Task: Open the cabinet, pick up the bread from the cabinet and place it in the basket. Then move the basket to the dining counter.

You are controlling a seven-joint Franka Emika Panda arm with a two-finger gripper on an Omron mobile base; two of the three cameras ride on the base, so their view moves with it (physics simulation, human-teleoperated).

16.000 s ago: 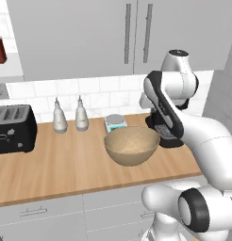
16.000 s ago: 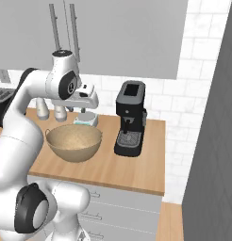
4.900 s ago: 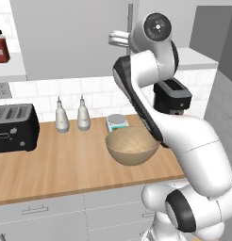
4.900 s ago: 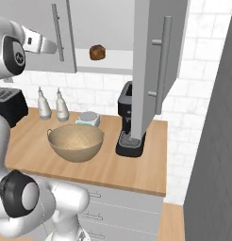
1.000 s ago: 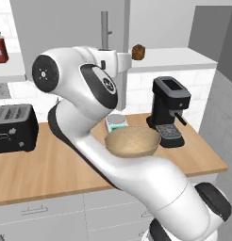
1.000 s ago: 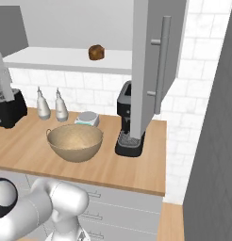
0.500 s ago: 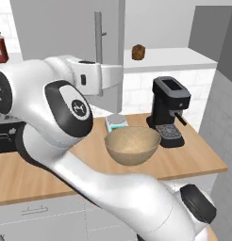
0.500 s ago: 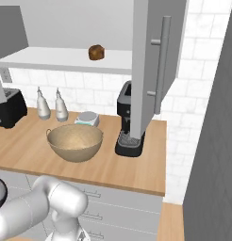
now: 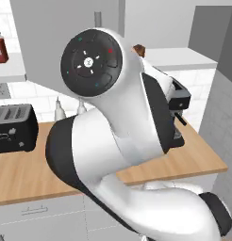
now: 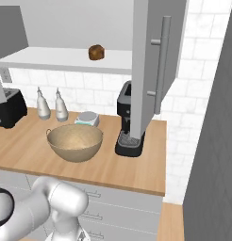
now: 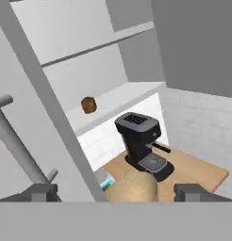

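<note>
The cabinet stands open, both doors swung out. On its shelf sits the bread, a small brown chunk that also peeks past my arm. The tan basket rests on the worktop below, and its rim shows low in the hand view. My gripper is open with nothing between its fingertips. It hovers beside the left door's bar handle and faces into the cabinet from a distance. The dining counter is out of view.
A black coffee machine stands right of the basket, under the open right door. Two bottles, a small scale and a black toaster line the tiled wall. My arm's big joint blocks the left base view.
My gripper has opened and let go of the left door's handle. The left door has not moved, and my arm has swung back toward the left base camera.
</note>
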